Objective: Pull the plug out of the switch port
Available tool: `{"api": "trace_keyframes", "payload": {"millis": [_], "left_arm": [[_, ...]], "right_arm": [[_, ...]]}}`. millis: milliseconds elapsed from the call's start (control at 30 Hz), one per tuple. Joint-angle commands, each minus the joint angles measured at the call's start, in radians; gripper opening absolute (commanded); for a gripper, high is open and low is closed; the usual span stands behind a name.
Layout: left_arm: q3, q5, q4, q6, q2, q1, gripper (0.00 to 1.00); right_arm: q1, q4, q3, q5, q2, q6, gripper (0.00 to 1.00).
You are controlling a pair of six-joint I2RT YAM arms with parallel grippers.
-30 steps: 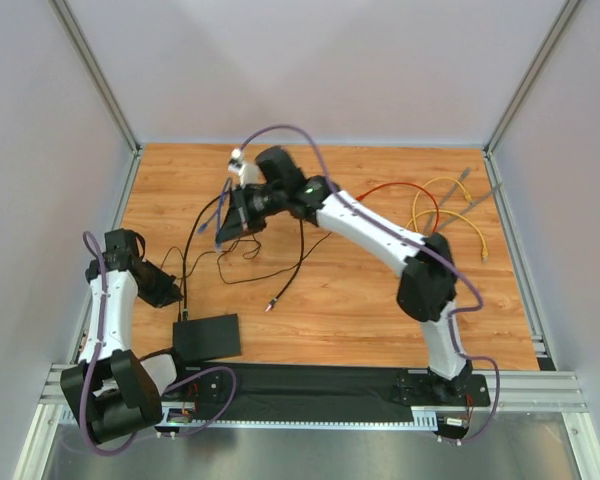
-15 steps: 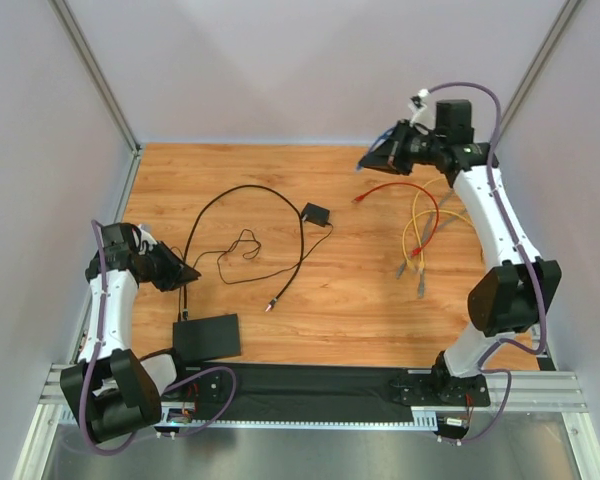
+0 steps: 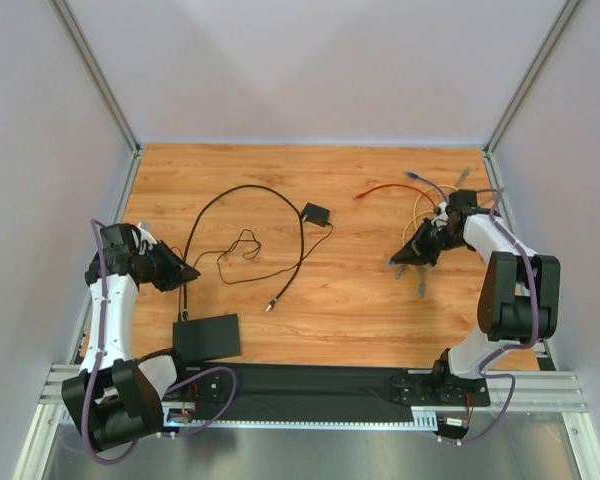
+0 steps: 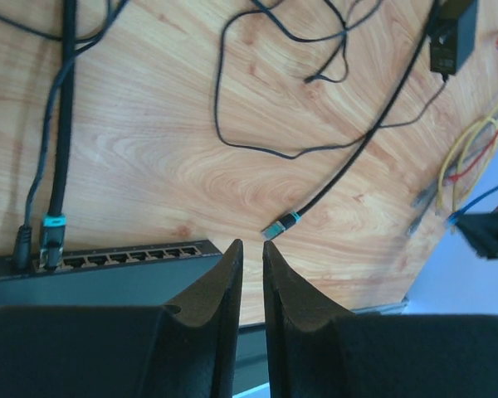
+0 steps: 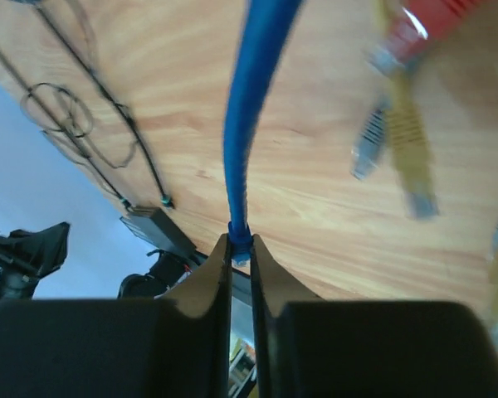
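Lying at the near left of the bench (image 3: pixel 360 300), the switch (image 3: pixel 206 336) sits flat just beyond the black strip at the arms' bases. In the left wrist view its row of ports faces the camera. Two leads are plugged in at the end of that row on the left of the view. One is a thin black plug at the corner. Beside it is the plug (image 4: pixel 53 239) with a teal boot, seated in its port on a thick black cable that runs away across the wood.

Left jaws hang above the bench just beyond the switch's port side, over the leads. They stand slightly apart with nothing between them, clear of the plug.

A loose cable end (image 4: pixel 280 224) with a teal tip lies on the wood near the switch, not plugged in. The small adapter (image 3: pixel 315 214) rests further out toward mid-bench, its thin cord looping around.

Right jaws are well apart from all this, low over the right side of the bench. They are clamped on the end of a blue cable (image 5: pixel 242 124). Yellow cables (image 3: pixel 425 215) and a red cable (image 3: pixel 380 190) lie near them.
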Motion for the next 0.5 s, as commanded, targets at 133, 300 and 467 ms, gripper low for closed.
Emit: {"api": "trace_keyframes", "payload": {"millis": [133,300,467], "left_arm": [[-0.013,-0.269,-0.118,-0.174,0.019,-0.003,0.23],[-0.011,-0.387,-0.155,-0.221,0.055,-0.004,0.22],[0.039,-0.554,-0.251,-0.248,0.08,-0.001,0.22]], "right_arm": [[0.055,-0.079,0.024,0.381,-0.023,-0.14,0.52],[0.208,-0.214,0.207,0.616,-0.055,-0.174,0.61],[0.504,-0.175,0.358,0.642,-0.062,-0.176,0.63]]}}
